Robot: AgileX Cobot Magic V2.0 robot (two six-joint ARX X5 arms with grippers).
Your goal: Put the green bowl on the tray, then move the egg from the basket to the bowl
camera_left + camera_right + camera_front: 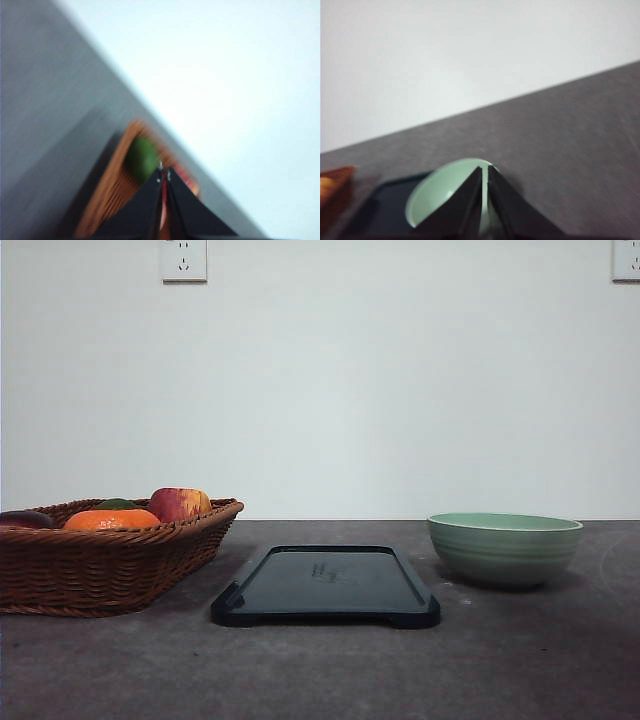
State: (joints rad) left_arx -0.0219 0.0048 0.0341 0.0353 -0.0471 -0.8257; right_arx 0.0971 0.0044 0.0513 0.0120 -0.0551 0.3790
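Two wall sockets (184,260) sit high on the pale wall behind a dark grey worktop (320,670). Wicker basket (100,560) on the left, black tray (325,585) in the middle, green bowl (505,548) off to the right, resting on the worktop, not the tray. Left fingers (163,176) pressed together well short of the basket, holding nothing; right fingers (485,172) likewise closed, empty, well short of the bowl.

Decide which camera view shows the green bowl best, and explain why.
The front view: the bowl stands whole and sharp on the table, right of the tray. The right wrist view gives only part of its rim and inside, behind the shut right claw. The left wrist view faces the basket.
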